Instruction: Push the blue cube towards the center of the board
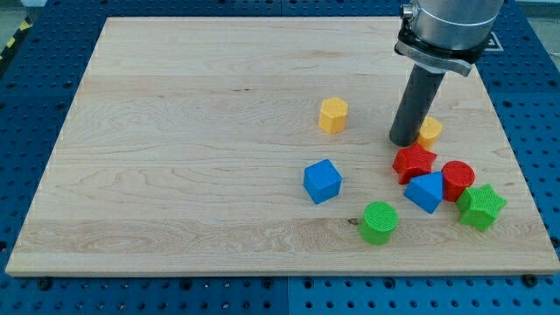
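Note:
The blue cube point(322, 181) sits on the wooden board point(192, 149), right of the board's middle and toward the view's bottom. My tip point(403, 140) rests on the board up and to the right of the cube, well apart from it. The tip stands just left of a small yellow block point(430, 131) that the rod partly hides, and just above a red star point(413, 162).
A yellow hexagonal block point(332, 115) lies above the blue cube. A green cylinder point(379, 221) lies below and right of the cube. A second blue block point(426, 192), a red cylinder point(458, 180) and a green star point(480, 206) cluster at the lower right.

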